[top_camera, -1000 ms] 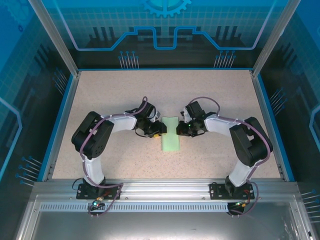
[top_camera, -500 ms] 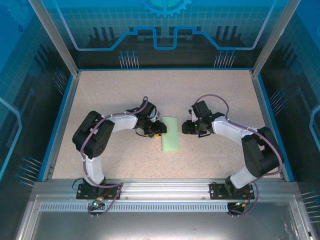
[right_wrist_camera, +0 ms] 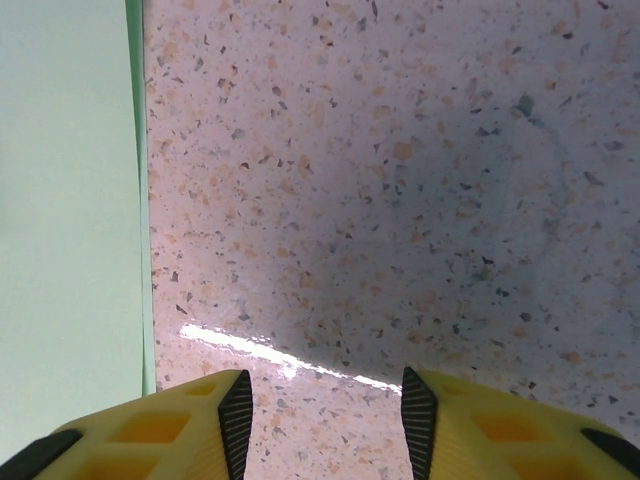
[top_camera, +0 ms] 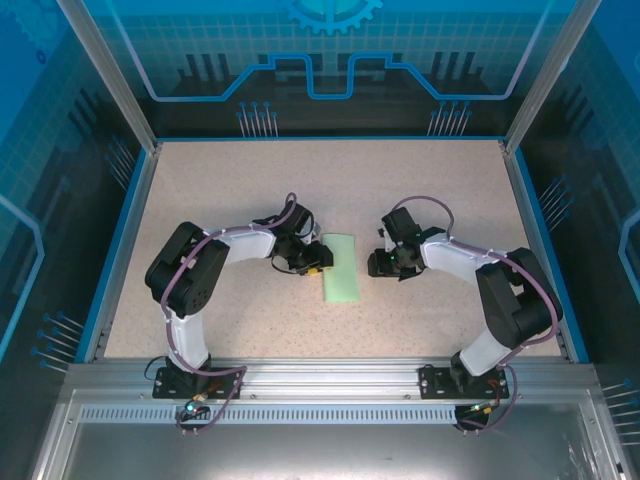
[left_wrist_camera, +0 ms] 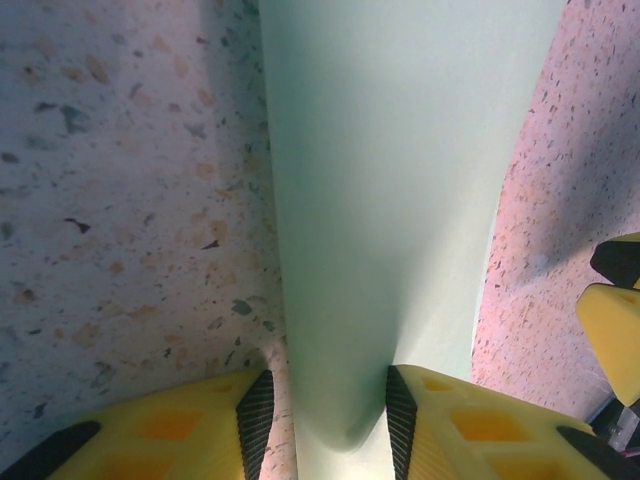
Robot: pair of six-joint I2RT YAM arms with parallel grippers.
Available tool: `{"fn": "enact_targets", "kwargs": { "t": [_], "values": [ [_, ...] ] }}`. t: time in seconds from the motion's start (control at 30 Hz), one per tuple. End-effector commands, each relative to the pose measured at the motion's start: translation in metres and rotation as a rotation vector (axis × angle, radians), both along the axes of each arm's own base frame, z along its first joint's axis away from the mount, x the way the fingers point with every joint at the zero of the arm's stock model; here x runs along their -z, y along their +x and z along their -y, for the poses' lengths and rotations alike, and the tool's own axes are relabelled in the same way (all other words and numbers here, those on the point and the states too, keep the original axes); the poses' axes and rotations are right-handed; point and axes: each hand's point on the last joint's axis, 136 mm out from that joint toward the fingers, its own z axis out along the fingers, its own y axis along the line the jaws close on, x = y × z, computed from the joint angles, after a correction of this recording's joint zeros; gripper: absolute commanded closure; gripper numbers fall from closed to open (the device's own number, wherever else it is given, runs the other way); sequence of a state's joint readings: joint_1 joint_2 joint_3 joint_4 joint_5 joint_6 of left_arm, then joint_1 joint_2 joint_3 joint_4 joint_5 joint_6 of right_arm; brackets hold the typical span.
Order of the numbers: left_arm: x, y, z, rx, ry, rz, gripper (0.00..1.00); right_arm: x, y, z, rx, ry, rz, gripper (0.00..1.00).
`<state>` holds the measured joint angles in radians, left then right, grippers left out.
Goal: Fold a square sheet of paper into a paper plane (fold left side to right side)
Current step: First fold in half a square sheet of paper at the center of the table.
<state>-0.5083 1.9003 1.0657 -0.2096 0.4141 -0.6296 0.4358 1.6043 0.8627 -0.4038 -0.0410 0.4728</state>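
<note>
The square sheet of paper (top_camera: 341,268) is lying flat near the middle of the bench (top_camera: 220,200), between the two arms. From above it is showing as a narrow pale green strip, longer front to back than side to side. In the right wrist view a thin darker green margin is running along its right edge (right_wrist_camera: 70,200), as of one layer lying over another.

The left claw (top_camera: 319,268) is sitting low at the strip's left side. In the left wrist view (left_wrist_camera: 328,410) its yellow fingers (left_wrist_camera: 170,430) are standing a narrow way apart with the paper's near edge reaching in between them. There the paper is bowing up into a rounded fold. It is touching the black pad on the right of that view, while a sliver of speckled bench is showing between it and the other pad. So the fingers are straddling the paper rather than plainly clamping it.

The right claw (top_camera: 377,264) is hanging just beside the strip's right edge, apart from it. In its own wrist view (right_wrist_camera: 320,420) the fingers are standing moderately apart with only bare speckled bench between them, and the paper is lying off to the left, clear of both pads.
</note>
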Motion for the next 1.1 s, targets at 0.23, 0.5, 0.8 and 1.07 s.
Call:
{"fn": "enact_targets", "kwargs": {
  "t": [0.23,0.5,0.8,1.07],
  "values": [
    [0.044,-0.011,-0.019,-0.009,0.167,-0.062,0.60,0.008,-0.007,0.006,-0.004,-0.020,-0.033,0.53],
    [0.053,-0.013,-0.019,0.002,0.201,-0.075,0.60,0.006,-0.007,0.003,-0.011,-0.006,-0.025,0.53],
    [0.059,-0.015,-0.021,0.010,0.227,-0.087,0.60,0.001,-0.005,-0.002,-0.020,0.018,-0.010,0.52],
    [0.063,-0.018,-0.022,0.026,0.255,-0.101,0.60,-0.003,-0.005,-0.005,-0.029,0.029,0.002,0.52]
  ]
}}
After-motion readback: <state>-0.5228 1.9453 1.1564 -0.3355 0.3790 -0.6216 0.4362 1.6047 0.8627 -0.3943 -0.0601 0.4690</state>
